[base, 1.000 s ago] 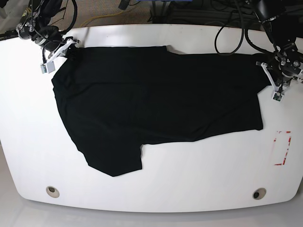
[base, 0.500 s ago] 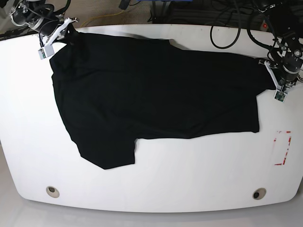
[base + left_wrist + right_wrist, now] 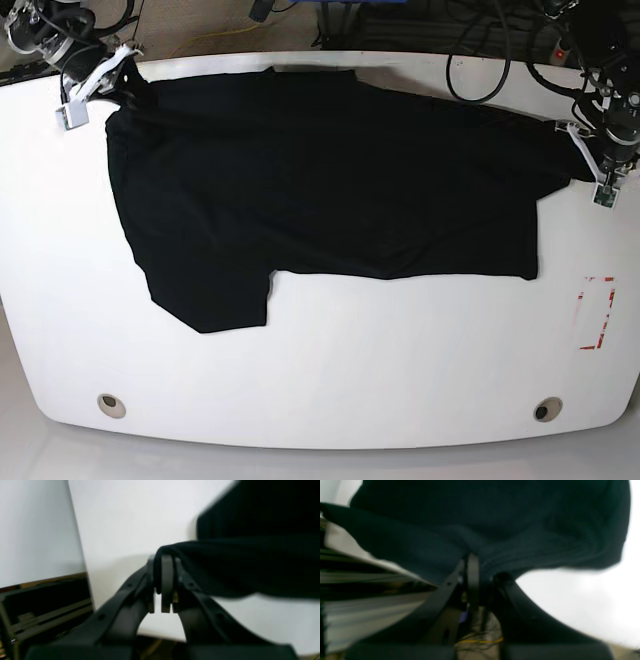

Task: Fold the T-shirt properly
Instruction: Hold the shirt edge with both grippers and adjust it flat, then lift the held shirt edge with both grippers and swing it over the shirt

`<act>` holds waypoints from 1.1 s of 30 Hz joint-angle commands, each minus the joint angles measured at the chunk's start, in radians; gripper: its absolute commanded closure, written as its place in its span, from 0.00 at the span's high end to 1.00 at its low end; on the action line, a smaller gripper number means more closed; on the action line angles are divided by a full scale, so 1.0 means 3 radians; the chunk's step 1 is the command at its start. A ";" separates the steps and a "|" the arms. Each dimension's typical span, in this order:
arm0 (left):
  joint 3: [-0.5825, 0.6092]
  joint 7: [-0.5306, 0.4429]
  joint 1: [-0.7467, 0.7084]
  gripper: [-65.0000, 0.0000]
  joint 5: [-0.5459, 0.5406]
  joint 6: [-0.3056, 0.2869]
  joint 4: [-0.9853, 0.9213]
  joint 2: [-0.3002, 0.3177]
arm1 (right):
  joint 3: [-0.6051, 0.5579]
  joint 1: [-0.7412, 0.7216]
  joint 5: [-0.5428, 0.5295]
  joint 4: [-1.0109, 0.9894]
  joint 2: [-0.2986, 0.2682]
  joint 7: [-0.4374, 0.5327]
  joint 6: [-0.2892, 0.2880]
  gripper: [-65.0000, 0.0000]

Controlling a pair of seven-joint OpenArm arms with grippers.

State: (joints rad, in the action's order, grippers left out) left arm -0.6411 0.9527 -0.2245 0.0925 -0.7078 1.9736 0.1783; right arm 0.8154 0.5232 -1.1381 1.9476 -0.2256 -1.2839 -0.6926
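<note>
The T-shirt (image 3: 330,180) lies spread dark across the far half of the white bench (image 3: 330,380), stretched between my two claws, with one sleeve hanging toward the near side below my right claw. My right claw (image 3: 112,72) is clamped on a corner of the cloth at the far edge of the bench; in its wrist view the fabric bunches right above the closed jaws and drapes away from them. My left claw (image 3: 592,165) is pinched shut on the opposite corner, and its wrist view shows a thin fold of black cloth (image 3: 160,555) wrapped over the closed pads, the rest of the shirt trailing off to one side above bare bench.

I judge the step in hand to be lifting the gripped edge of the shirt up off the bench to fold it over. To do it well I should keep both grips firm, since each holds only a small bite of fabric that could slip. The two claws should travel together at the same height so the edge between them stays straight, not skewed. The cloth is soft and will drag, so a slow lift lets the wrinkles near the sleeve settle. The red-marked patch (image 3: 596,312) lies near my left claw, apart from the shirt.
</note>
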 commanded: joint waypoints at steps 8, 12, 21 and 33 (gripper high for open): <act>0.0247 -0.0018 0.0470 0.00 0.0016 0.0032 0.0058 0.0047 | -0.0455 -0.0949 0.0891 0.0037 -0.0059 0.0083 -0.0019 0.00; 0.0462 -0.0028 0.0623 0.00 0.0016 0.0032 0.0052 0.0047 | -0.0634 -0.1419 0.1367 0.0037 -0.0064 0.0083 -0.0019 0.00; 0.0881 -0.0028 0.1211 0.00 0.0016 0.0265 0.0047 0.0078 | -0.1063 -0.2411 0.1945 -0.0613 -0.0340 0.0242 -0.0019 0.00; 0.1071 -0.0012 0.2224 0.00 0.0016 0.0352 -0.0040 0.0385 | -0.1641 -0.3864 0.2011 -0.1620 -0.0810 0.0277 -0.0019 0.00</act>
State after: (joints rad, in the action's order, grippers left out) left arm -0.3145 0.9710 0.3950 0.0891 -0.6128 1.9499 0.2626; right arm 0.3298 -0.5694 -0.5217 1.4635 -0.4393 -1.2282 -0.6998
